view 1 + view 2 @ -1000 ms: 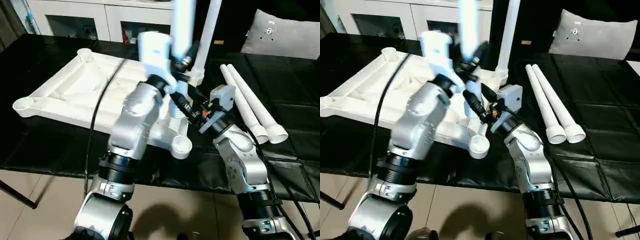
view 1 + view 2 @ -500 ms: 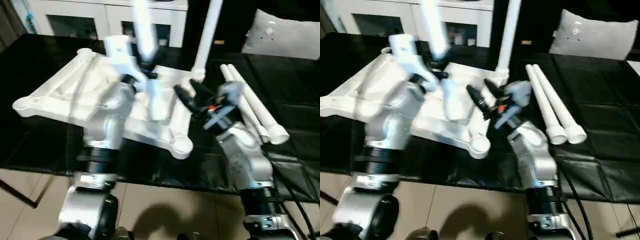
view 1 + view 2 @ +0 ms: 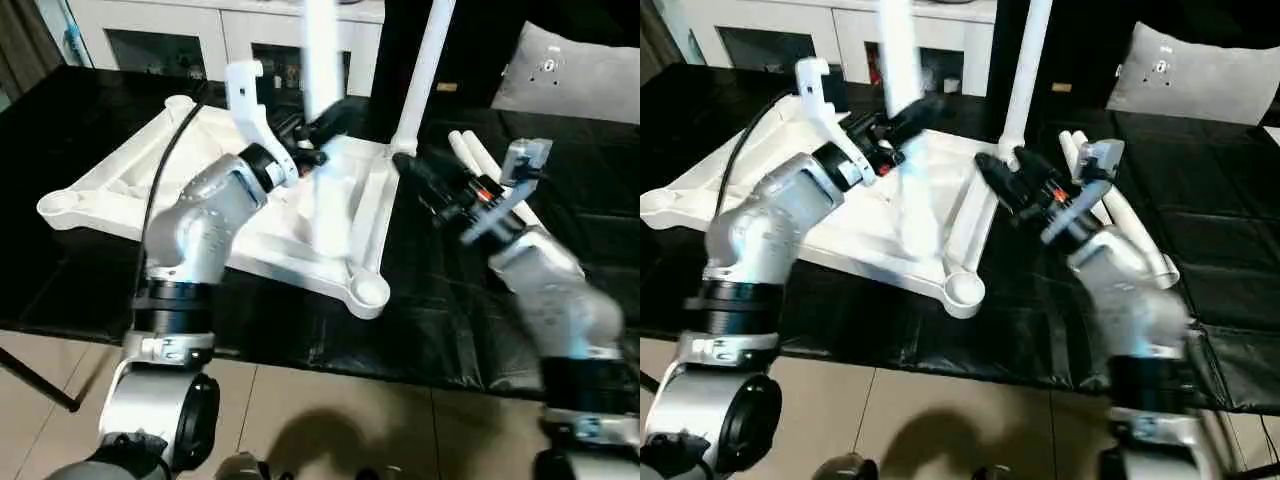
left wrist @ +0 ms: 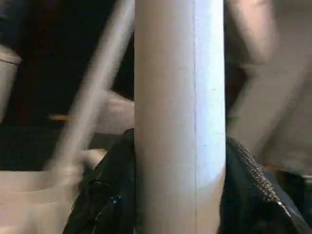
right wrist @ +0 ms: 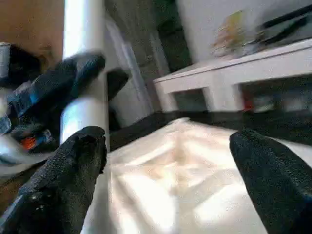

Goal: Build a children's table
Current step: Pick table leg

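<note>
White tabletop (image 3: 130,185) is lying underside-up on the black counter (image 3: 440,320), nearest corner socket (image 3: 368,292) w/o a leg. Left tool (image 3: 318,128) is gripping an upright leg (image 3: 322,40) above the top; right tool (image 3: 1005,172) is hanging w/ fingers spread wide, holding nothing. Farther back, one leg is standing in its socket (image 3: 425,60), two more legs are lying beside (image 3: 470,150)

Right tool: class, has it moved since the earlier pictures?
Yes. The right tool has opened its fingers and moved slightly rightward, now near the standing leg's base.
</note>
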